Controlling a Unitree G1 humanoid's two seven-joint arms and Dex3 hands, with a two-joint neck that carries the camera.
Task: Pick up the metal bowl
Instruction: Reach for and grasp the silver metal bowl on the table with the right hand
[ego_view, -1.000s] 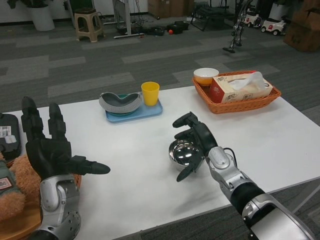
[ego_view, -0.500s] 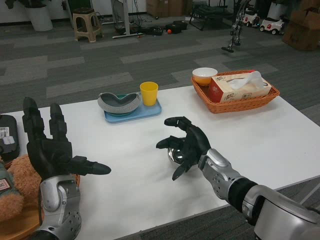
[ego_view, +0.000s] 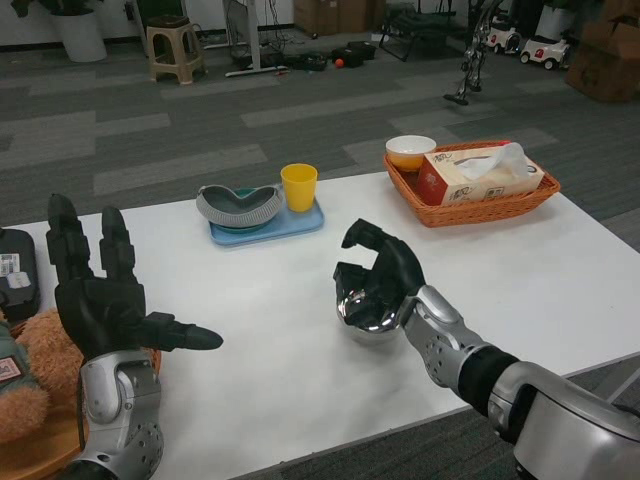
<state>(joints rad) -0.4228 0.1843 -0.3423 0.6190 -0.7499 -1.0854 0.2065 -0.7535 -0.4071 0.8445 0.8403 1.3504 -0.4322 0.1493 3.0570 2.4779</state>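
While the left hand is just parked upright at the near left edge, fingers spread and nothing in it, all the action is on the right. Half a second back the right hand was draped loosely over the metal bowl with fingers splayed out; now those fingers have been curled in and wrapped over the bowl's rim, so it looks properly gripped. The bowl also appears tipped toward the camera, with its shiny inside showing, though whether its far edge has been lifted off the white tabletop can't be told for sure. It's sitting mid-table, well clear of the blue tray and the wicker basket. So the grasp seems done, and only the lift is probably left. Slipping is the worry with smooth metal.
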